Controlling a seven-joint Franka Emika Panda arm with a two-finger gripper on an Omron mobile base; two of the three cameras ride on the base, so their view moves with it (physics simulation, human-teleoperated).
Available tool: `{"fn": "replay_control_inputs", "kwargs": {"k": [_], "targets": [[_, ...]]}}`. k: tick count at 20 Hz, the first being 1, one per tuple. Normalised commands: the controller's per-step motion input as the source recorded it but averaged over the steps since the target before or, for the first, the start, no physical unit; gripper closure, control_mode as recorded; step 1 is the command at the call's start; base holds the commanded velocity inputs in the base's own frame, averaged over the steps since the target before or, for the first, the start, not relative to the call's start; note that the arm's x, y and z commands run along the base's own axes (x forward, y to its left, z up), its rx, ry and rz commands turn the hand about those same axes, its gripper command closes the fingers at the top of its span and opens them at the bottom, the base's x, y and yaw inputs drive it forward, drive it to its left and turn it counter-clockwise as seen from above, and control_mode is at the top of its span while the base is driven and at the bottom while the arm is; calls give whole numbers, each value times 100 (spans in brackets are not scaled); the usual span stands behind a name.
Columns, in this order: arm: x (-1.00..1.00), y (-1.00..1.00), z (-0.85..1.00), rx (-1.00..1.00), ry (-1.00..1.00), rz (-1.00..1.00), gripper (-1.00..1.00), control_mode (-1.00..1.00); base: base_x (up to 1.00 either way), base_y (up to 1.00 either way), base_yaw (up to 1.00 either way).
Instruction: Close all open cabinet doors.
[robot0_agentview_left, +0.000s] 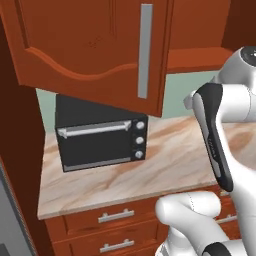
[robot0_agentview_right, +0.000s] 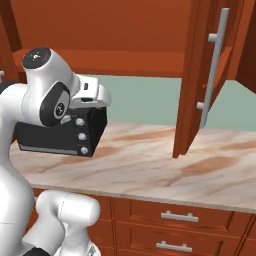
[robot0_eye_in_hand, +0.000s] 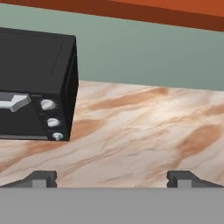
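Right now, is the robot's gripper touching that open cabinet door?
Apart. In the hand view the gripper hangs open over bare counter; the cabinet door stands off to the side.

A tall reddish-brown wooden cabinet door (robot0_agentview_left: 90, 50) with an arched raised panel (long vertical grey bar handle) stands swung open above the counter.

A pale green wall (robot0_eye_in_hand: 148, 52) runs behind a marbled beige-and-tan countertop (robot0_agentview_left: 165, 165). A black toaster oven (robot0_agentview_left: 97, 137) sits at the frame's left. Reddish-brown drawer fronts (robot0_agentview_right: 175, 217) with short silver handles line the bottom.
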Motion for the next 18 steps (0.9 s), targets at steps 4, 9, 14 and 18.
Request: {"fn": "replay_control_inputs", "kwargs": {"k": [4, 9, 14, 18], "targets": [[0, 0, 0, 0, 0, 0, -100, 100, 38, -30, 29], [0, 0, 0, 0, 0, 0, -100, 100, 6, -23, 6], [0, 0, 0, 0, 0, 0, -100, 100, -19, -11, -6], [0, 0, 0, 0, 0, 0, -100, 100, -22, 0, -24]]}}
